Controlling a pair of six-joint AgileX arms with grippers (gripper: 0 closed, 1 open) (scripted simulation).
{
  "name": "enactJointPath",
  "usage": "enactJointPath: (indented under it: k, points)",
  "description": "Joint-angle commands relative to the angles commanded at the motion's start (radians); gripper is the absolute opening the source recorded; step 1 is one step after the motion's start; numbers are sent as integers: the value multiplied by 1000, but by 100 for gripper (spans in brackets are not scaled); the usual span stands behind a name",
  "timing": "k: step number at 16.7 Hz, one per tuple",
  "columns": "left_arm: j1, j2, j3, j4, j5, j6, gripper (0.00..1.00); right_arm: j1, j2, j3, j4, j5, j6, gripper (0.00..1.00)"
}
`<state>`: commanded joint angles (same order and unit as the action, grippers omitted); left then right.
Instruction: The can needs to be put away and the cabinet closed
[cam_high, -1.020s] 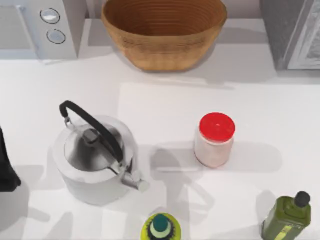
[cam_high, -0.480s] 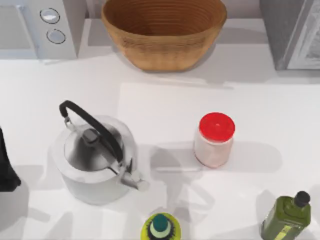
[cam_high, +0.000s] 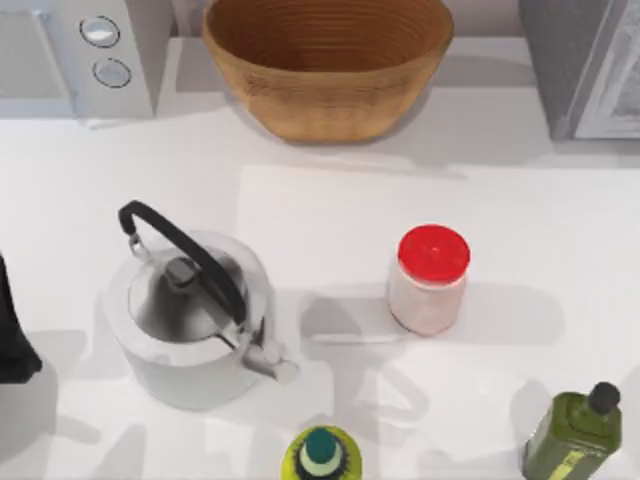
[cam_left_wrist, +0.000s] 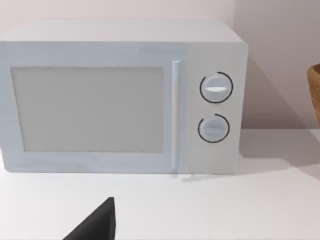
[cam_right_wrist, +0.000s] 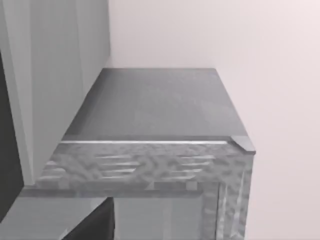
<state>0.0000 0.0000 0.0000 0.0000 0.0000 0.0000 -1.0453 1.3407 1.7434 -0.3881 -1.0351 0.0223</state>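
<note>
Overhead, white table (cam_high: 330, 200) — pale wall (cam_right_wrist: 200, 35) behind cabinet (cam_right_wrist: 160, 105); hands' state untellable.

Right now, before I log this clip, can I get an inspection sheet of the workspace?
Surface: white table, bare between the items.
Job's things: cabinet at the far right corner; whether its door is open cannot be told.
Clutter: microwave far left; wicker basket far centre; kettle left of centre; red-lidded jar right of centre; green bottle near right; yellow-green bottle at the near edge.
Grippers: left gripper faces the microwave; right gripper is in front of the cabinet.
Cables: nothing seen.
Surroundings: pale wall behind the cabinet.
</note>
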Motion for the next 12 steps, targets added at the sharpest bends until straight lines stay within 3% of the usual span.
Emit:
enactJointPath:
  k: [3,6,12]
  points:
    - [0,0,0,0,0,0,100,31,6,4,-4,23,11,100]
    - [0,0,0,0,0,0,100,156,22,20,-14,112,45,100]
    - [0,0,0,0,0,0,100,635,19,64,-17,438,101,100]
